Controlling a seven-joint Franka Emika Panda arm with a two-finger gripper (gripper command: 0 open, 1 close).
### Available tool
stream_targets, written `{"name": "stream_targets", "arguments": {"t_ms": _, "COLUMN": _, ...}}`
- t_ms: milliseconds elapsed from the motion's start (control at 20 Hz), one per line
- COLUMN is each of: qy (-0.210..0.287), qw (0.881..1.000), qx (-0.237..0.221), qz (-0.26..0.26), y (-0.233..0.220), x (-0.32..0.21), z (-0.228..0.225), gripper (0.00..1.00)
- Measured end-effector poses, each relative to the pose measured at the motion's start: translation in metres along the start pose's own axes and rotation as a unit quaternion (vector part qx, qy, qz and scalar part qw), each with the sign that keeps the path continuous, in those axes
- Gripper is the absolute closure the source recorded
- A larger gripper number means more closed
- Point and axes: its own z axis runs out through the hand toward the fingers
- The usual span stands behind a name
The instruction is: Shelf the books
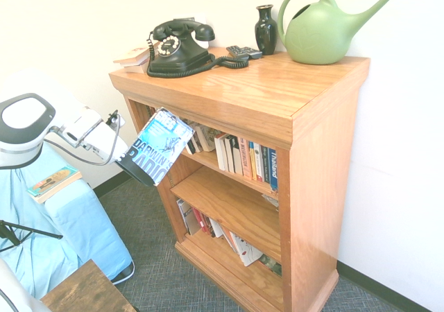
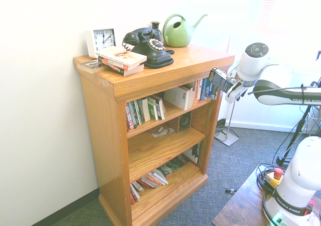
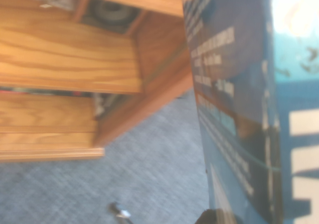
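one orange-brown wooden bookcase (image 1: 277,97) with three open shelves, grain glossy. one thick blue paperback (image 1: 154,148), white title "darwin's radio", hangs tilted at its open front by the top shelf, clamped in the end effector (image 1: 116,145), which grips its lower edge from about eight o'clock. one black rotary telephone (image 1: 177,46) and one green plastic watering can (image 1: 322,28) stand on top.
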Motion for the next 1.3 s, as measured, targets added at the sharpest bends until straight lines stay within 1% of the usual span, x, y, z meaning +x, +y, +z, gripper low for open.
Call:
{"name": "stream_targets", "arguments": {"t_ms": 250, "qy": -0.026, "qw": 0.999, "qx": 0.038, "qz": -0.014, "y": 0.006, "x": 0.001, "z": 0.039, "gripper": 1.0}}
{"name": "stream_targets", "arguments": {"t_ms": 700, "qy": -0.075, "qw": 0.991, "qx": 0.094, "qz": -0.052, "y": -0.036, "x": -0.021, "z": 0.063, "gripper": 1.0}}
{"name": "stream_targets", "arguments": {"t_ms": 1050, "qy": -0.093, "qw": 0.988, "qx": 0.102, "qz": -0.063, "y": -0.08, "x": -0.014, "z": 0.084, "gripper": 1.0}}
{"name": "stream_targets", "arguments": {"t_ms": 1300, "qy": -0.104, "qw": 0.986, "qx": 0.109, "qz": -0.07, "y": -0.113, "x": -0.009, "z": 0.084, "gripper": 1.0}}
